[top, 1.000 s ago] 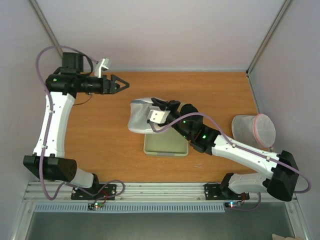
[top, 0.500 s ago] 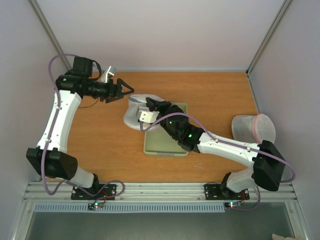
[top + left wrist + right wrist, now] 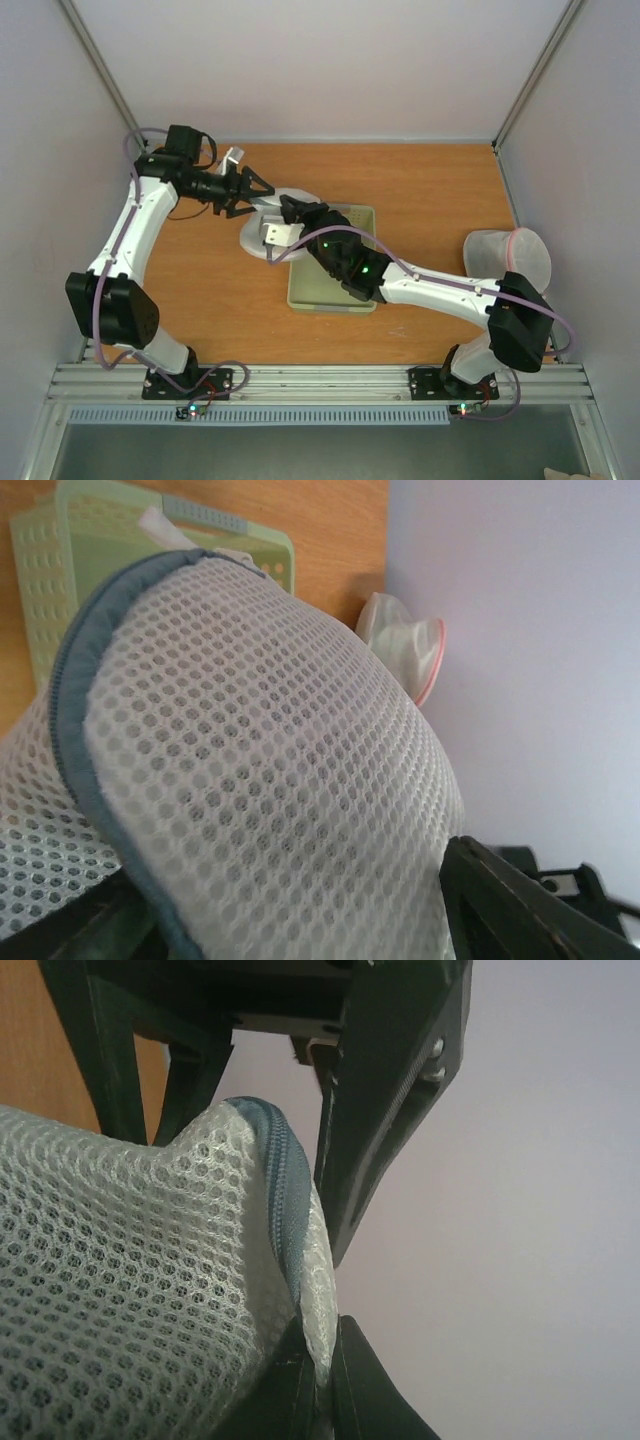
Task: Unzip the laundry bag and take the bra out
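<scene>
So the laundry bag [image 3: 258,230] hangs from my right gripper left of centre above the table [image 3: 200,280], overlapping the far-left corner of the tray [image 3: 330,292]. My left gripper [image 3: 262,191] is right at its far side, and my right gripper [image 3: 284,209] reaches in over the tray to the bag's right edge. A second round bag [image 3: 508,260] lies well off right, by the wall.

Lab rig; white wall panels [image 3: 300,70]; aluminium rail [image 3: 320,378]

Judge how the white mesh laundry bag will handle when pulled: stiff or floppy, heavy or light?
Probably floppy: the laundry bag folds into a peak where the right gripper pinches it. Likely light, being open mesh. Its dome looks rounded, so perhaps slightly springy.
</scene>
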Robot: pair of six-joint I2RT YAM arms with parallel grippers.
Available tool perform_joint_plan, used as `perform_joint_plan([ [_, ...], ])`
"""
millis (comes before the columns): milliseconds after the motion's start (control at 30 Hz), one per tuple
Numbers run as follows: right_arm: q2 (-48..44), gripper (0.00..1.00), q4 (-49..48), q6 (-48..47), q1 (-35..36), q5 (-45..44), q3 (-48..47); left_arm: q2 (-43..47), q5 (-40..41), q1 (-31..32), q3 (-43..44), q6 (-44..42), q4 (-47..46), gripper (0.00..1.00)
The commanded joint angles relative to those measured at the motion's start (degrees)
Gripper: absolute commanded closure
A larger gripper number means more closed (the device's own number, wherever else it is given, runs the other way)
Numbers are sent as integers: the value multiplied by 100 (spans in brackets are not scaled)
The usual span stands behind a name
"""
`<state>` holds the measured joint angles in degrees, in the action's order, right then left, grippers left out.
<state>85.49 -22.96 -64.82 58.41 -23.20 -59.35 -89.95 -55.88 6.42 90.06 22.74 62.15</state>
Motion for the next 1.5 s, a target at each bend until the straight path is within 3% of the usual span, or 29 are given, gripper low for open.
perform_joint_plan([
  [0,86,99,-569,-131,74,-142,-320,-6,-518,87,-72,330,-387,45],
  [133,121,99,-570,-115,74,-139,-341,-5,-619,88,-32,299,-402,95],
  [200,89,99,-470,-3,74,-120,-345,-15,-448,88,89,144,-268,99],
  [233,53,89,-401,163,81,-109,-361,-39,-290,88,195,-30,-152,99],
  [267,-49,67,-351,481,80,-84,-384,-62,-64,88,366,-401,15,99],
  [300,-163,39,-196,844,70,-22,-434,-84,254,88,561,-705,178,99],
  [367,-550,4,228,1644,15,380,-504,-78,1089,95,901,-1514,436,99],
  [400,-771,2,423,2025,-41,722,-519,-37,1419,107,1009,-2130,464,99],
  [533,-1423,1,1471,3811,-879,2891,-789,404,2375,298,972,-4053,277,99],
  [600,-1497,2,1853,4680,-1397,3389,-985,749,2644,444,751,-4850,127,99],
  [800,-1550,1,2688,5317,-1849,3203,-1125,1222,2739,582,883,-7203,1100,99],
  [967,-1629,2,2782,5872,-2089,3879,-915,2091,2627,595,538,-8623,884,99],
  [1167,-1987,2,2089,5843,-2088,5581,-297,3471,1032,598,-544,-8681,-452,99],
  [1267,-2083,2,1950,5785,-2088,6085,-165,4059,864,598,-1188,-8241,-1341,99],
  [1467,-2195,10,1847,5732,-2084,6991,-41,4641,669,598,-1860,-7965,-2075,99],
])
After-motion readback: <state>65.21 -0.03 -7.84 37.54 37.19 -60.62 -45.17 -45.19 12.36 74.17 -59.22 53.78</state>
